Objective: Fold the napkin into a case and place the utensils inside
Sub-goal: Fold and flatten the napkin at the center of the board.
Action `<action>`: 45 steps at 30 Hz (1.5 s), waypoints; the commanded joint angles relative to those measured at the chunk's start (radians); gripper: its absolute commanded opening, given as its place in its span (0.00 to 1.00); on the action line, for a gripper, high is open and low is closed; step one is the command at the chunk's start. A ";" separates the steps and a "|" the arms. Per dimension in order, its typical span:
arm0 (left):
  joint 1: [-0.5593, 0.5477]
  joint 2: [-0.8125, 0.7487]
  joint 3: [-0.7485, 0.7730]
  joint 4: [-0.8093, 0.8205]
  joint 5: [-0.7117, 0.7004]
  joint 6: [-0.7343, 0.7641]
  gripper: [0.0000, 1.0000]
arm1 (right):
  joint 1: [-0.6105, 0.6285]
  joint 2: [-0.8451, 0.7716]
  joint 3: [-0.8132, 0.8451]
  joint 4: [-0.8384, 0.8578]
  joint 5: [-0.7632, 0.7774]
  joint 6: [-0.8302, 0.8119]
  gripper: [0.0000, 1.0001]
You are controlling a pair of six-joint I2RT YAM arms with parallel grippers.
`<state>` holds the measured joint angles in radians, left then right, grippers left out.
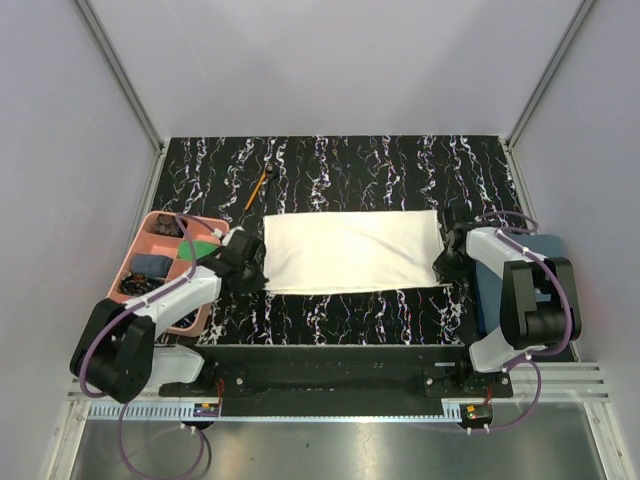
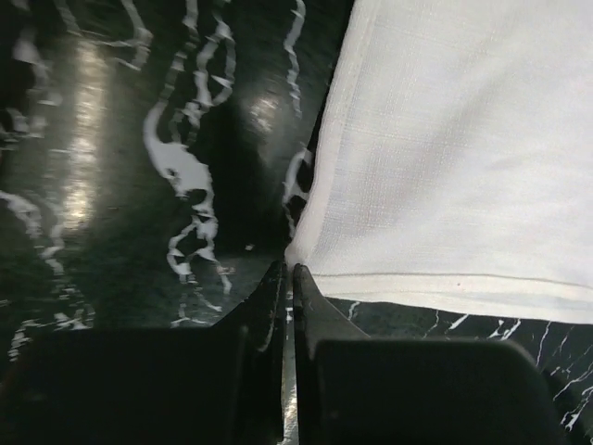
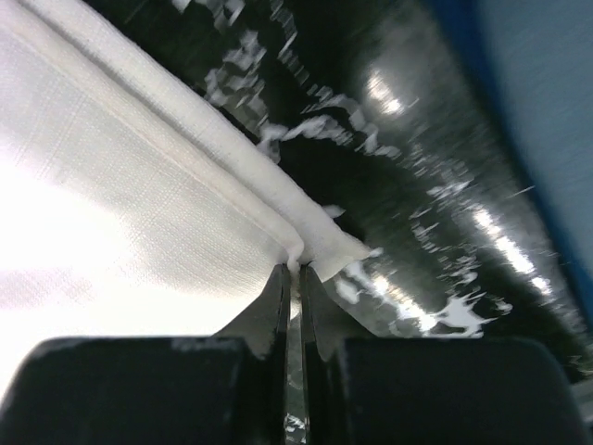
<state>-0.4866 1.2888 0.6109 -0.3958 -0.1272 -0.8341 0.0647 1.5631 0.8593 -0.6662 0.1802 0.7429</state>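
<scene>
Napkin lies flat as a wide rectangle mid-bench, both near corners pinched: the left tool is clenched on the near-left corner, the right tool on the near-right hem, where two layers show. Each grip holds only a sliver of cloth, so a corner could slip free in the next fold, or only one layer lift, skewing it; uneven arm travel would twist it. Bare bench shows beyond the far edge, with the orange-handled stick near the far-left corner. The pink tray crowds the left, the blue bin the right.
</scene>
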 commanded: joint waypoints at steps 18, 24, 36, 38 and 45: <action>0.106 -0.221 0.082 -0.086 -0.020 0.083 0.00 | 0.236 -0.204 0.125 -0.061 0.119 -0.214 0.00; 0.106 -0.229 0.208 -0.063 -0.067 0.116 0.00 | 0.210 -0.207 0.266 -0.004 0.113 -0.342 0.00; 0.169 -0.102 0.521 -0.069 -0.109 0.170 0.00 | 0.142 -0.068 0.685 0.031 0.028 -0.439 0.00; 0.172 -0.094 0.533 -0.071 -0.089 0.170 0.00 | 0.132 -0.051 0.724 0.021 0.021 -0.438 0.00; 0.172 -0.146 0.366 -0.057 -0.032 0.132 0.00 | 0.130 -0.124 0.607 0.016 -0.051 -0.419 0.00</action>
<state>-0.3176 1.1873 1.0714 -0.4675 -0.1841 -0.6899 0.1997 1.5002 1.5299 -0.6502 0.1860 0.3294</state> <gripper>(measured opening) 0.015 0.065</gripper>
